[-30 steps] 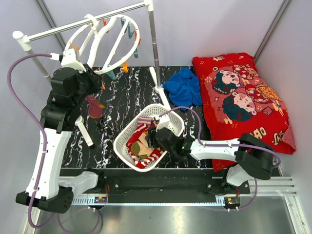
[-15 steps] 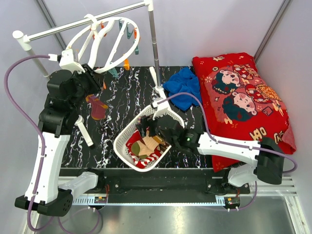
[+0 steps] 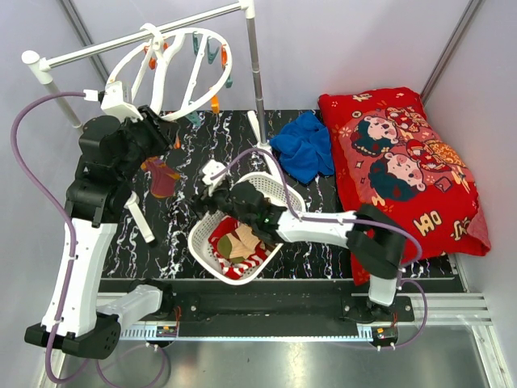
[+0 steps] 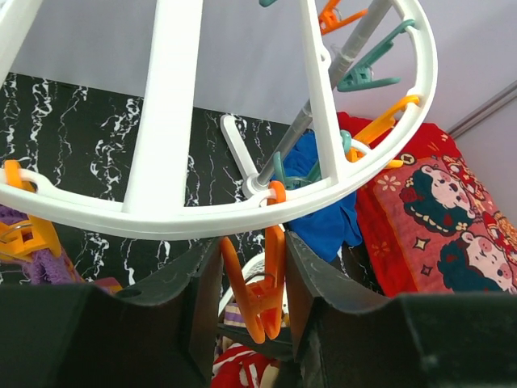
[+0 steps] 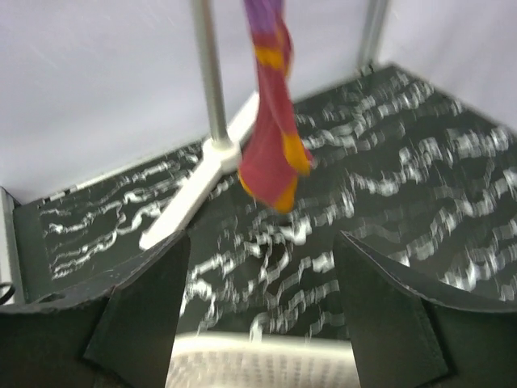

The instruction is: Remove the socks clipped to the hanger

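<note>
The white hanger (image 3: 196,31) (image 4: 170,105) hangs from the rack's rod at the back left. Up at its lower rim, my left gripper (image 3: 157,133) (image 4: 250,267) has its jaws against both handles of an orange clip (image 4: 258,291) whose tip holds nothing. One maroon and purple sock (image 3: 161,179) (image 5: 271,145) (image 4: 36,271) hangs from a neighbouring clip. Reaching left over the basket (image 3: 279,184) (image 5: 266,364), my right gripper (image 3: 210,194) (image 5: 258,267) is open and empty, facing that sock but apart from it. Several socks (image 3: 234,242) lie in the basket.
The rack's upright pole (image 3: 257,81) and white feet (image 3: 139,217) (image 5: 190,194) stand on the black marbled table. A blue cloth (image 3: 305,145) and a big red cartoon-print pillow (image 3: 404,162) lie at the right.
My right arm swung left from above the basket toward the hanging sock, and its jaws spread wider. The left jaws eased a little around the clip, and the hanger swayed.
</note>
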### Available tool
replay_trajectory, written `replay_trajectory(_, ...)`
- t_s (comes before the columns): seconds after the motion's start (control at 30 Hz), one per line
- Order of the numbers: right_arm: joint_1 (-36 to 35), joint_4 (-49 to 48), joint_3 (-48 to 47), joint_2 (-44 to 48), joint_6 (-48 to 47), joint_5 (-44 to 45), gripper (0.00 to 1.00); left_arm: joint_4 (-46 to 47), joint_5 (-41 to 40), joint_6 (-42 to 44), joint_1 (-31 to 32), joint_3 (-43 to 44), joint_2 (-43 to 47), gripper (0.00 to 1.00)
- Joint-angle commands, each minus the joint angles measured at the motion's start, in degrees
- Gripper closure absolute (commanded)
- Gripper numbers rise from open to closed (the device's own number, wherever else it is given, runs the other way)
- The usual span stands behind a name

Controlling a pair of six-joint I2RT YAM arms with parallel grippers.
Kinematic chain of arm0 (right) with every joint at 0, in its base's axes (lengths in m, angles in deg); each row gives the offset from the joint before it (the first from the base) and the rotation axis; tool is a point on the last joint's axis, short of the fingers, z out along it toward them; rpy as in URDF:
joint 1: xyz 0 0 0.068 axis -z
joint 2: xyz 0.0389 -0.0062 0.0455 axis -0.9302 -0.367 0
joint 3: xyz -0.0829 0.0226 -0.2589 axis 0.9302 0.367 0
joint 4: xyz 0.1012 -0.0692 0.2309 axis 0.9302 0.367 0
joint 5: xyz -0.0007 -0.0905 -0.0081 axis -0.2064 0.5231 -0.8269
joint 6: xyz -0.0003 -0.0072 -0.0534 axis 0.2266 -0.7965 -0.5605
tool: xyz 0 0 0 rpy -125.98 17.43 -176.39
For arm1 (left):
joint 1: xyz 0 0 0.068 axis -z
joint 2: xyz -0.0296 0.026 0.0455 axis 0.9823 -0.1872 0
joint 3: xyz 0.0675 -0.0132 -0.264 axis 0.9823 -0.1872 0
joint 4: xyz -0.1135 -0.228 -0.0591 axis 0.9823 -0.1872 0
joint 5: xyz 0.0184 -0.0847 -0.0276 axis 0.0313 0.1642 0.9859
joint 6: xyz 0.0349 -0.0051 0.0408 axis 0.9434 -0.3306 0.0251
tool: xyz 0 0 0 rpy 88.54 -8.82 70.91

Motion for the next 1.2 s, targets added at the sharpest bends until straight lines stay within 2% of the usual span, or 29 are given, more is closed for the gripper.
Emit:
replay_trajectory(0.0, 1.34, -13.78, -8.65, -5.4, -7.09, -8.77, 0.21, 5.88, 4.0, -1.04, 0.21, -0.41, 0.75, 0.62)
replay_trajectory(0.23, 2.22, -17.83, -18.85, -16.38, -9.55, -10.71, 0.21, 7.02, 5.86, -2.18, 0.21, -1.55, 1.1, 0.6)
replay_trajectory(0.37, 2.22, -15.2, -26.74, -20.7, -10.52, -10.01, 0.23, 7.47, 6.29, -2.53, 0.21, -2.16, 1.8, 0.59)
replay_trajectory(0.43, 2.22, -14.41, -28.34, -22.19, -10.17, -9.84, 0.34, 7.64, 6.65, -2.71, 0.21, -2.43, 2.15, 0.58)
replay_trajectory(0.5, 2.13, -14.32, -29.49, -22.47, -9.03, -9.66, 0.52, 7.55, 6.82, -2.8, 0.21, -2.69, 2.5, 0.57)
replay_trajectory(0.57, 2.13, -14.32, -29.67, -22.12, -8.76, -9.92, 0.62, 7.29, 6.74, -2.71, 0.21, -3.13, 2.86, 0.56)
replay_trajectory(0.6, 2.22, -14.23, -29.67, -21.94, -8.24, -9.75, 0.73, 7.29, 6.56, -2.71, 0.21, -3.31, 3.12, 0.55)
replay_trajectory(0.67, 2.13, -14.06, -29.49, -21.06, -7.54, -8.96, 0.86, 6.94, 6.47, -2.97, 0.21, -3.75, 3.91, 0.55)
replay_trajectory(0.7, 2.13, -13.88, -29.32, -20.28, -7.1, -8.26, 1.0, 6.76, 6.47, -3.06, 0.21, -3.84, 4.09, 0.54)
replay_trajectory(0.8, 2.22, -14.06, -27.74, -18.17, -5.86, -8.08, 1.0, 5.63, 6.3, -3.06, 0.21, -3.92, 4.97, 0.49)
replay_trajectory(0.9, 2.04, -14.23, -24.93, -15.27, -5.16, -7.99, 1.0, 3.26, 4.72, -2.62, 0.21, -3.49, 5.93, 0.39)
replay_trajectory(1.1, 1.43, -13.79, -19.3, -10.09, -4.81, -5.64, 1.0, -3.76, -2.31, -2.0, 0.21, -1.38, 7.69, 0.26)
replay_trajectory(1.17, 0.9, -13.62, -17.46, -9.11, -5.5, -5.01, 1.0, -6.14, -5.2, -2.18, 0.21, -0.33, 7.61, 0.24)
